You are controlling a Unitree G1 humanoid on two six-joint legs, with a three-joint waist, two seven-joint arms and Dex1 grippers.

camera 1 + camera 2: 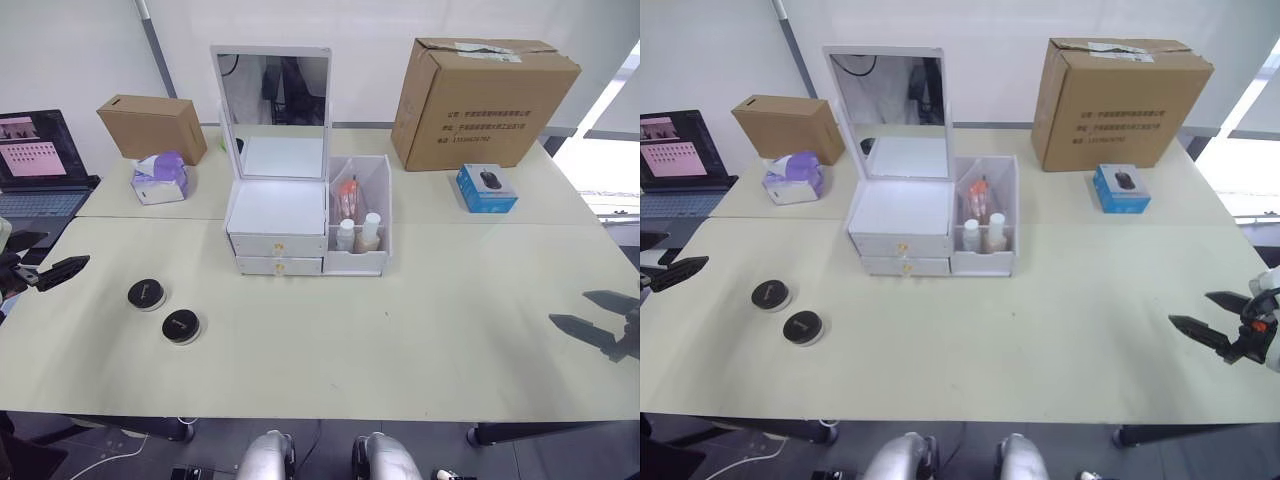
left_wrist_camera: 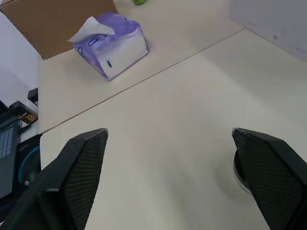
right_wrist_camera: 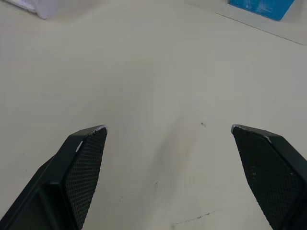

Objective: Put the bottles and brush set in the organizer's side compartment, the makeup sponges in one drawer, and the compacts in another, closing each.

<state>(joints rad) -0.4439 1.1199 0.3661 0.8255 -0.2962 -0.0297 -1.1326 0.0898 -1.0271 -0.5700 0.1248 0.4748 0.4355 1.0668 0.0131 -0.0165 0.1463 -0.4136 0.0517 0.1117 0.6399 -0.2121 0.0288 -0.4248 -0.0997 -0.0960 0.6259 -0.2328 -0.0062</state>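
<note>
A white organizer (image 1: pixel 278 235) stands at the middle of a pale table (image 1: pixel 400 340), its mirrored lid (image 1: pixel 272 110) raised upright and both front drawers (image 1: pixel 277 255) pushed in. Its side compartment (image 1: pixel 360 215), on the robot's right of the drawers, holds two small bottles (image 1: pixel 358 233) at the front and an orange-tipped brush set (image 1: pixel 346 197) behind them. Two round black compacts (image 1: pixel 165 311) lie on the table near each other, well to the left of the organizer and in front of it.

The left gripper (image 1: pixel 42 262) hovers at the table's left edge, its two black fingers spread wide apart and holding nothing; in its wrist view a compact's rim peeks out beside one finger. The right gripper (image 1: pixel 1210 318) hangs over the table's right side, fingers likewise parted and empty.

Along the back sit a small cardboard box (image 1: pixel 152 127), a purple tissue pack (image 1: pixel 159 178), a large cardboard box (image 1: pixel 482 88) and a blue mouse box (image 1: pixel 486 188). A laptop (image 1: pixel 40 165) stands off the left edge.
</note>
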